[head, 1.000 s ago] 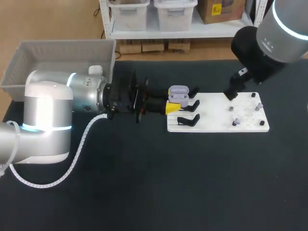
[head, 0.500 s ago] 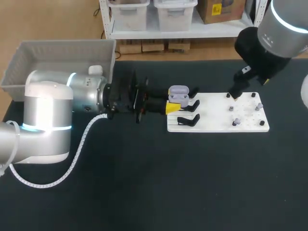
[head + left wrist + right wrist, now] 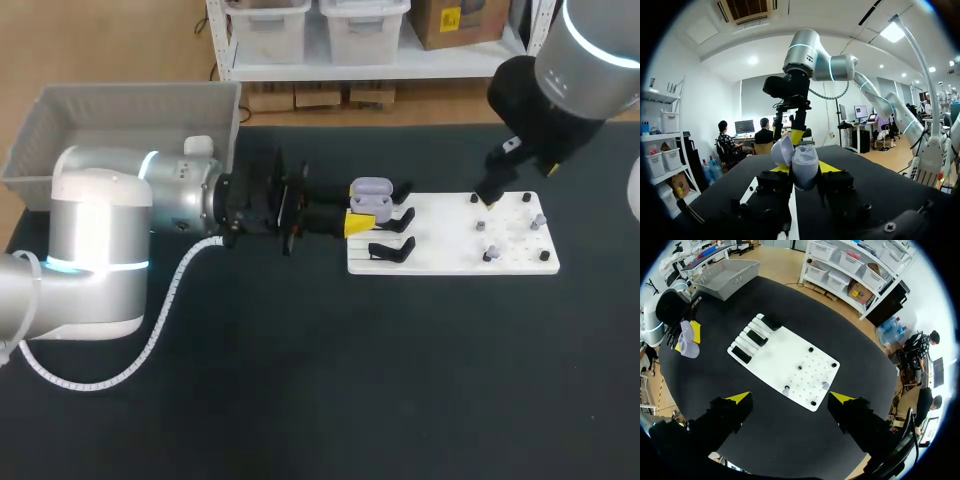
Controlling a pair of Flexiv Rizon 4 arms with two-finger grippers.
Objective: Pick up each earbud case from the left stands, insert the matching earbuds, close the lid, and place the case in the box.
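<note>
Lavender earbud case (image 3: pixel 372 198) upright, lid seemingly open, gripped by left hand (image 3: pixel 805 170), right hand (image 3: pixel 790 397) released

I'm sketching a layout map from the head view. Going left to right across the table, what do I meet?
grey box → earbud case → right pincer. The white board spans from under the case to past the right pincer, so it has no clear place in the order and is left out.

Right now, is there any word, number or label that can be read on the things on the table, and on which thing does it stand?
None can be read: the earbud case, the white board and the gray box show no print that I can make out.
</note>
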